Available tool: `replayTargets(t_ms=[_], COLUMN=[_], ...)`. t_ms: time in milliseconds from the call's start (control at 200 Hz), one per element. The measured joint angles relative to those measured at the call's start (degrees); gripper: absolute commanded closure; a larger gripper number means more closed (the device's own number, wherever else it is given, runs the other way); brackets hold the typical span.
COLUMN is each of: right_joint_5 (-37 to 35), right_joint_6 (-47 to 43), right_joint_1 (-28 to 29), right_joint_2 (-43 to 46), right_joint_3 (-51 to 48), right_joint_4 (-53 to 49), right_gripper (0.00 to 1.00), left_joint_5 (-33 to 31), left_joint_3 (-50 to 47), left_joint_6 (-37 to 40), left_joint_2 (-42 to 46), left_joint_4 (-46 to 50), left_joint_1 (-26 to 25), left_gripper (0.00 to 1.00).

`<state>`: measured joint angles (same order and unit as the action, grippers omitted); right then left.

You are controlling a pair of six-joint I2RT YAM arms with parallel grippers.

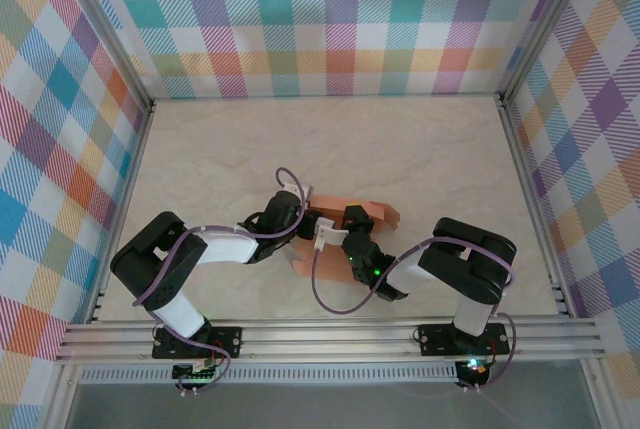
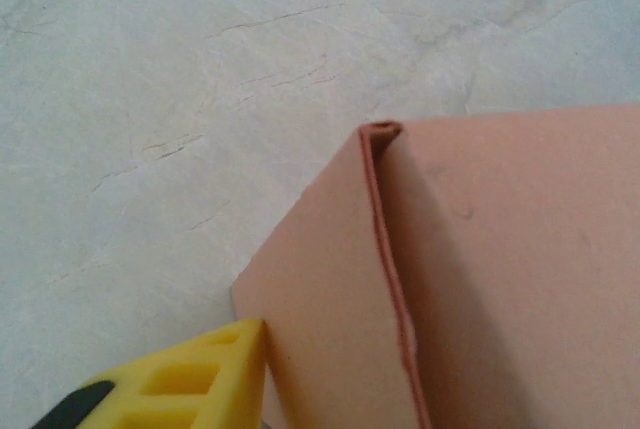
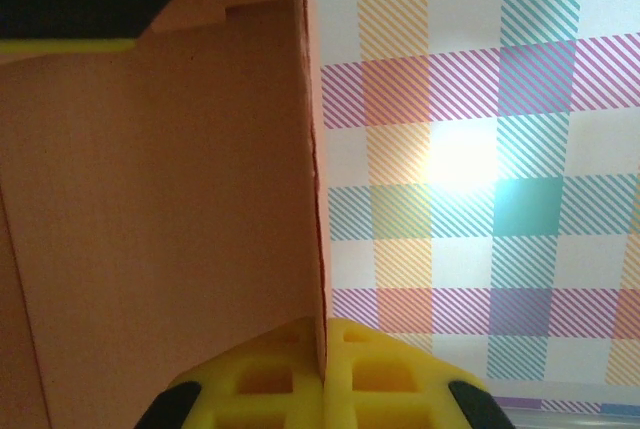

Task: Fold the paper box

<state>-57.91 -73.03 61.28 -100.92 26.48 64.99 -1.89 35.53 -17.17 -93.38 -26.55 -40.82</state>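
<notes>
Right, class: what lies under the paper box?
Pale marbled table shows below and beyond the paper box in the left wrist view. The card covers the patch directly beneath it, so whether anything lies there, or whether it touches the table, cannot be told.

Salmon-orange paper box (image 1: 378, 212), partly folded along a sharp crease.

Paper box (image 2: 500, 269) partly beyond frame edge

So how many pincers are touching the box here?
2: left pincer against the box at its left end; right pincer shut on a panel edge.
</notes>
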Motion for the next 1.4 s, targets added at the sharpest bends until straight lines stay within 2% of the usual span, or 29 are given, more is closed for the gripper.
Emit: replayTargets(t_ms=[105,525,615,1065,1400], right_joint_5=[-0.02,-0.76,-1.29,-3.21,-4.46], right_joint_6=[0.2,1.31,2.21,7.91,14.49], right_joint_1=[0.0,0.02,0.22,1.07,2.08], right_joint_2=[0.0,-0.17,-0.17,0.02,1.31], right_joint_3=[0.02,2.43,3.02,4.39,8.79], right_joint_4=[-0.07,-2.91,-4.26,-8.22,-19.32], right_gripper=[1.0,1.0,1.0,1.0,1.0], left_joint_5=[-0.83,-5.31,-6.12,-8.15,-14.38], left_joint_3=[0.2,0.61,1.03,3.85,6.12], left_joint_6=[0.28,0.11,0.0,-2.97,-9.42], left_joint_2=[-0.42,-0.55,-0.55,-0.63,-1.18], left_joint_4=[-0.39,0.28,1.11,6.58,11.1], left_joint_1=[-0.04,-0.81,-0.96,-1.18,-2.16], left_gripper=[0.82,0.94,1.0,1.0,1.0])
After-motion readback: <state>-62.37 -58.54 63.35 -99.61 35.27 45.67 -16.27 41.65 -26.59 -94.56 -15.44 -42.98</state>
